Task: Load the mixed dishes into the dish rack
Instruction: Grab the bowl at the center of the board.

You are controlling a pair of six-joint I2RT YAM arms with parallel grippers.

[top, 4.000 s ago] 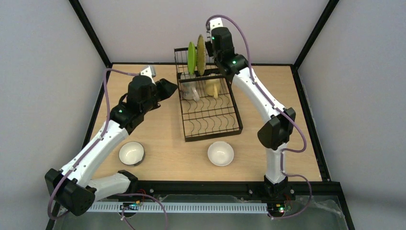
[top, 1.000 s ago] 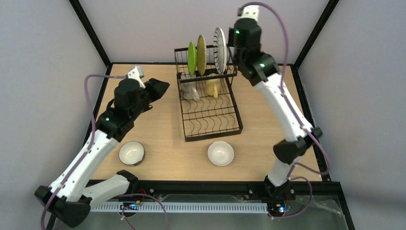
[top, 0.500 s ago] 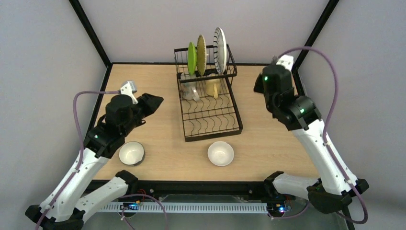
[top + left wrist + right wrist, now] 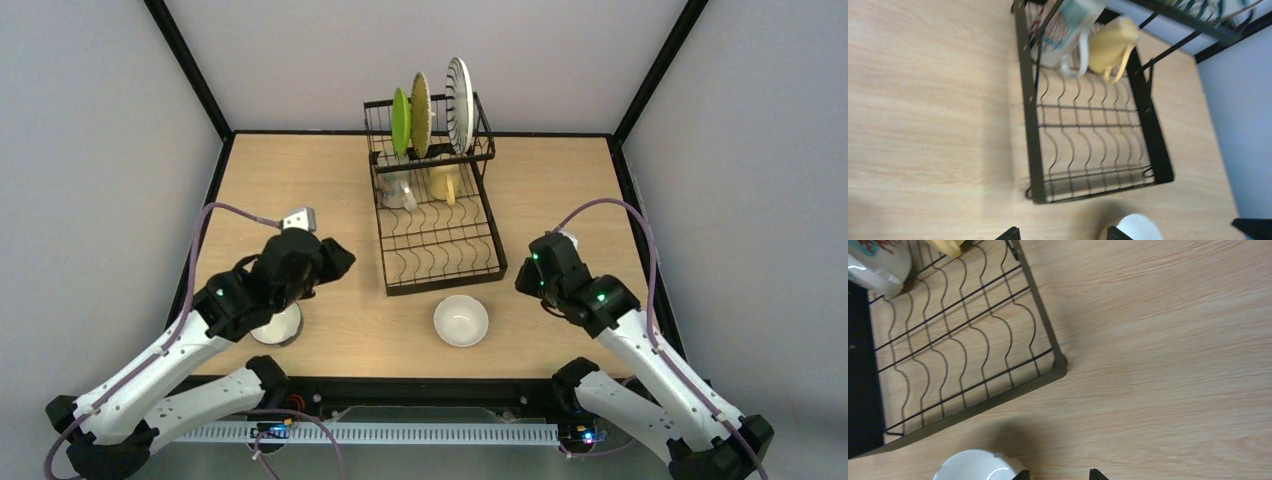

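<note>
- Now, your left gripper (image 4: 1063, 234) is hanging wide open with nothing in it; its fingertips (image 4: 1009, 233) are showing well apart over the table (image 4: 923, 100).
- Your right gripper (image 4: 1059, 474) is standing partly open and is gripping nothing either.
- The white bowl (image 4: 979, 466) is sitting just to the left of the right gripper's fingertips, near the front corner of the rack (image 4: 998, 395).
- The other bowl (image 4: 274, 324) is lying behind and beneath the left gripper, half hidden by that arm.
- Ahead of both grippers, the green plate (image 4: 400, 120), woven plate (image 4: 421, 113) and striped plate (image 4: 459, 103) are standing on edge in the raised tier, and the yellow mug (image 4: 1112, 40) is leaning at the far end of the lower tray.
- I am judging both bowls to be stiff, glazed and likely slippery, with some weight, and liable to chip against the wire.
- You are best taking the rim, one finger going inside and one outside, pinching the wall rather than spanning the whole bowl.
- When setting one down, you are wanting a slow, gentle release so it is not knocking the rack.
</note>
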